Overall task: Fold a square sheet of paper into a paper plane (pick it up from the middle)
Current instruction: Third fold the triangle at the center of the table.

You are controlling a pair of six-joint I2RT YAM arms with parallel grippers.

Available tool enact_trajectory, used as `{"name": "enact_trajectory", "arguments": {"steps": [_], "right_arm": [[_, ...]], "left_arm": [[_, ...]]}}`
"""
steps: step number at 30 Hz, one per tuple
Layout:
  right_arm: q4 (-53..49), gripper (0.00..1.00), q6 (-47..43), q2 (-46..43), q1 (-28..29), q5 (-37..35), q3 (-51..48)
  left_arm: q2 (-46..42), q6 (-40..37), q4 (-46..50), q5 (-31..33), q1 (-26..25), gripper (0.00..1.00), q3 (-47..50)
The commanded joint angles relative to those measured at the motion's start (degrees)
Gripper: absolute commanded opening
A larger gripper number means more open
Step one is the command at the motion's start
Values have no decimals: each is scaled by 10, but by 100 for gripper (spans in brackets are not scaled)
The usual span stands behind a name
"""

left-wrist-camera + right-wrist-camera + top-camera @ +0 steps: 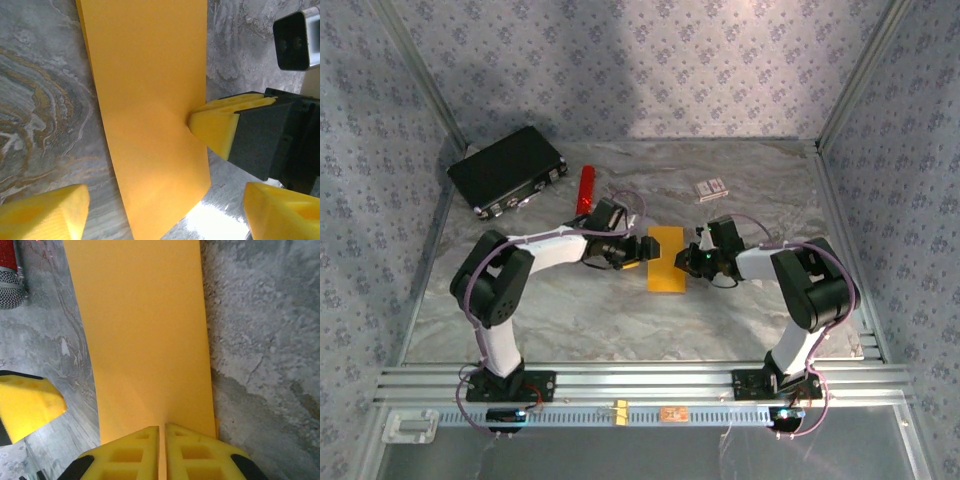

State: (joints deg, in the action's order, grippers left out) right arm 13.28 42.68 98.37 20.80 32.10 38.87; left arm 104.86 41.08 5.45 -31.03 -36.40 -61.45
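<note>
**Near edge.** Ribbed aluminium rail frame carrying both arm bases. Beyond it lies the grey marble-patterned tabletop.

**Arms.** The black-and-white left arm and the black-and-white right arm both bend inward to the table's centre.

**Centre.** Thin orange-yellow square sheet of paper, lying flat on the tabletop between the two grippers. It shows as an oblong rectangle, with a second layer's edge peeping out along one long side.
- Right gripper: yellow foam pads clenched together on the paper's near long edge, the sheet pinched between them.
- Left gripper: released, its yellow fingertips spread wide to either side of the sheet's end and gripping nothing. In the left wrist view one of the right gripper's yellow pads meets the paper's far edge.

**Beyond centre.**
- Red cylinder, lying on the tabletop just behind the left gripper.
- Small white-and-red box, well apart from the cylinder, to the right.

**Far left.** Flat black rectangular case with metal latches, near the cylinder.

**Surround.** Blue-grey patterned walls.
</note>
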Motion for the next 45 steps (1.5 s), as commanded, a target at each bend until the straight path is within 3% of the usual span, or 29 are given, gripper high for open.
{"name": "enact_trajectory", "arguments": {"steps": [1,19,36,40,45], "right_arm": [[2,13,11,17,-6,9,-18],[-7,13,2,19,-12,8,-22],[-10,13,2,19,-12,6,-24],[-10,13,2,18,-13,7,-22],[1,20,0,-1,-10,13,-26]], "left_arm": [[23,9,-13,-25,-4,76,-24],[75,20,-20,-26,-12,61,-39],[63,39,-22,0,-12,29,-34],[58,44,-19,5,-12,17,-33],[46,53,-20,8,-12,5,-28]]}}
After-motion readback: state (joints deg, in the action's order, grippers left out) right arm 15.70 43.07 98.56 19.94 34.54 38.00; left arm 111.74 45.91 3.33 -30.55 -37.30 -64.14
